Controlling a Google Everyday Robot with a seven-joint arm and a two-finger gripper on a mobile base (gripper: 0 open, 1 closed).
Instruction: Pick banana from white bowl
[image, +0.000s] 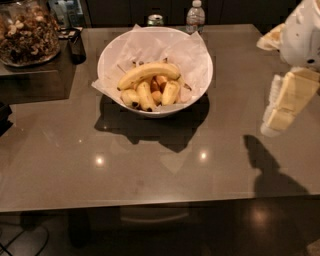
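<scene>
The white bowl (104, 59) stands at the back middle of the brown table, lined with crumpled white paper. The long curved yellow banana (148, 72) lies across the top of the pile in it. Several shorter stubby bananas (145, 95) sit below it. My gripper (281, 106), cream-coloured, hangs at the right edge of the camera view, above the table. It is well to the right of the bowl and apart from it, holding nothing that I can see.
A glass jar of nuts (25, 32) stands on a raised ledge at the back left. A water bottle (195, 16) and a can (155, 20) stand behind the bowl. The table's front edge (150, 200) runs across the lower view.
</scene>
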